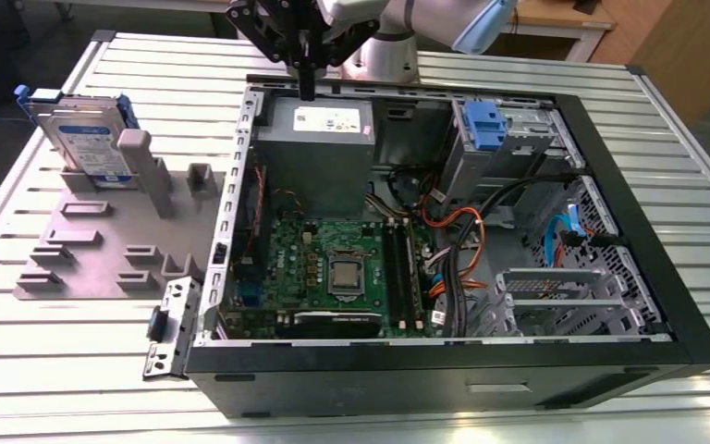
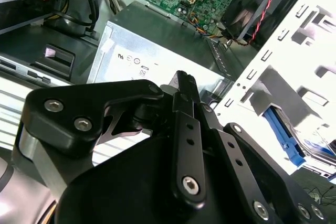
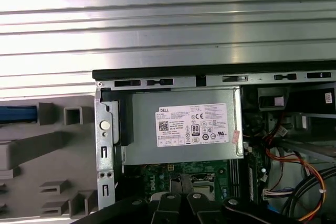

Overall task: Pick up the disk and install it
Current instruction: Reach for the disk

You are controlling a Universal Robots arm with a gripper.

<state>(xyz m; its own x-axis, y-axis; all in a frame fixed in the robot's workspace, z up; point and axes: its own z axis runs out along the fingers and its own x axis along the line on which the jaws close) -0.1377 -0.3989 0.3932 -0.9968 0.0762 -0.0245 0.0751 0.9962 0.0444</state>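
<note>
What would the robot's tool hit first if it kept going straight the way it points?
Probably the grey power supply: the tool points down over its stickered top, though depth is unclear.

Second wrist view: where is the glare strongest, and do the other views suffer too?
Second wrist view: the perforated case wall is washed out to white beside the dark gripper. First wrist view: the ribbed table glares in bright bands. Exterior view: a milder sheen on that table.
</note>
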